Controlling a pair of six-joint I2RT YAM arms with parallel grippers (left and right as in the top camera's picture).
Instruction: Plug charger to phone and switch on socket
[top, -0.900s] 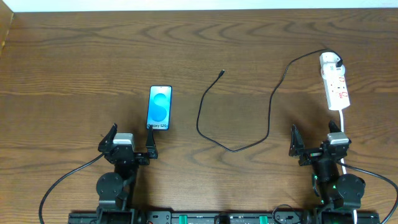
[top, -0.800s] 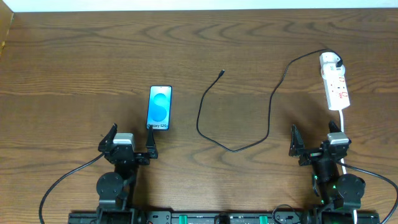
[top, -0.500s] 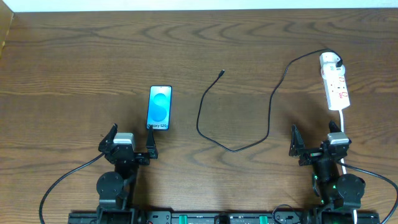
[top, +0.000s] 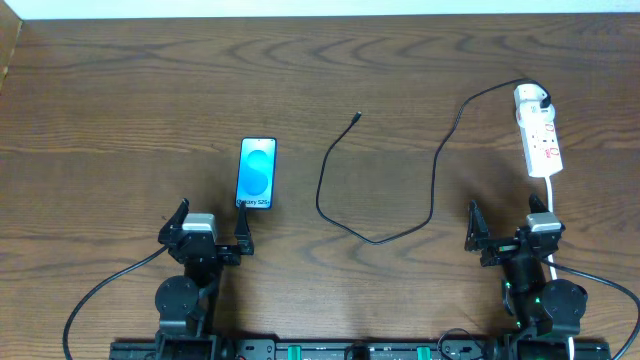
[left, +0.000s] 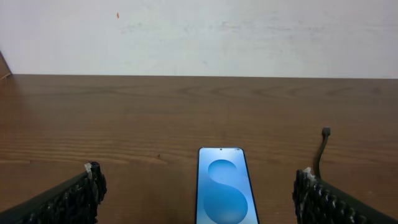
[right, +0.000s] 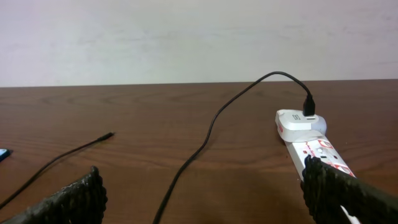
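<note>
Both claws stood spread as wide as they go and held nothing. The left gripper (top: 212, 216) sat at the near edge of the table (top: 120, 100). The phone (top: 257, 173) lay flat and screen-up just ahead of it. In the left wrist view the phone lay between the two fingers (left: 92, 190), nearer the right one and clear of both.

The right gripper (top: 503, 220) also touched nothing. The socket (top: 543, 140) lay ahead of it and off to its right, and the strip's white cord (top: 553, 195) ran back close past its right finger. In the right wrist view that finger hid the strip's near end.

The charger (top: 322, 185) snaked over the middle of the table. Its white adapter (top: 533, 97) sat plugged into the far end of the socket. Its plug tip (top: 357, 117) lay loose on the wood, well apart from the phone and beyond it to the right.

Bare wood stretched wide beyond the phone up to the far edge by the white wall. More lay open between the phone and the cable's loop.
</note>
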